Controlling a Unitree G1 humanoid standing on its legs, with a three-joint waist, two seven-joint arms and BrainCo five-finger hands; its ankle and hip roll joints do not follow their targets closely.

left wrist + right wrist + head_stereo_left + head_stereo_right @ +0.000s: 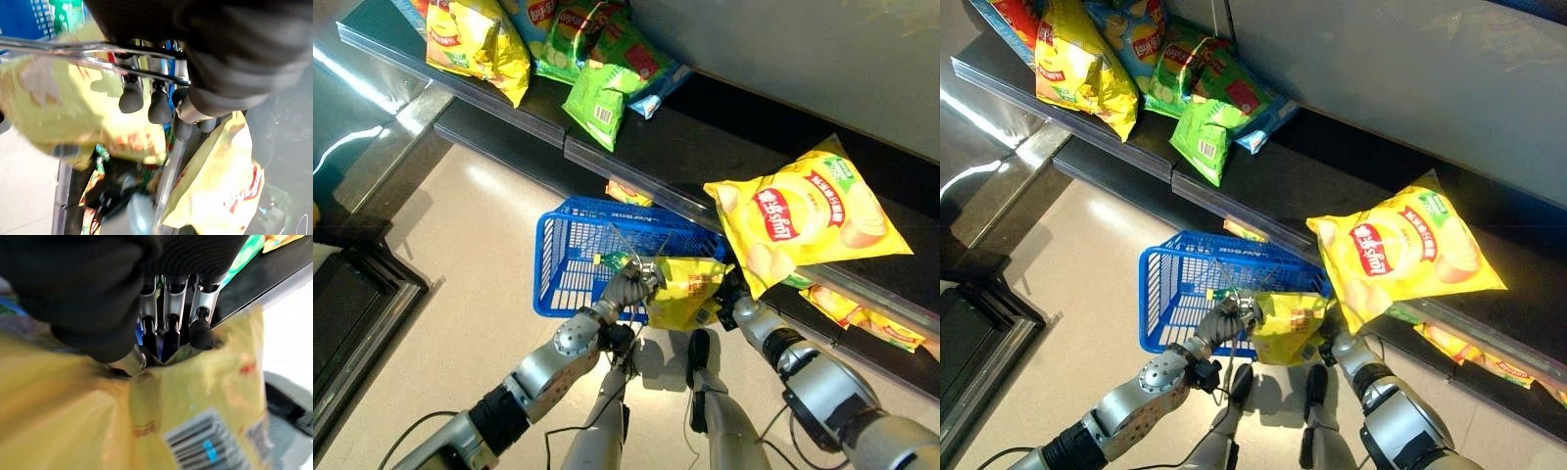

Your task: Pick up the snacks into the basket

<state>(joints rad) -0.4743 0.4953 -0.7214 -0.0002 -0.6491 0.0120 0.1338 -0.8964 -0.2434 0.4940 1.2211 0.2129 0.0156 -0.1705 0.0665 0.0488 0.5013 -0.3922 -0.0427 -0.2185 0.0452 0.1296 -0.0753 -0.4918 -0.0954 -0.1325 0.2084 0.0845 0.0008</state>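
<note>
A yellow bag (685, 292) hangs at the basket (570, 257) rim, pinched by the right hand (732, 299). The left hand (628, 284) is curled round the wire handle (628, 247). I judge this bag almost in; many bags (1195, 83) wait on the shelf (1332, 176).

The left arm reaches forward from the lower left, elbow bent, and the left hand (625, 286) has its fingers (131, 98) curled over the thin metal handle (98, 62), which passes just under the dark tips. The right arm comes in from the lower right, forearm angled inward, and the right hand (732, 294) pinches the top edge of a yellow snack bag (195, 396) between its fingertips (200, 333) and thumb (the bag hangs below the tips).
</note>
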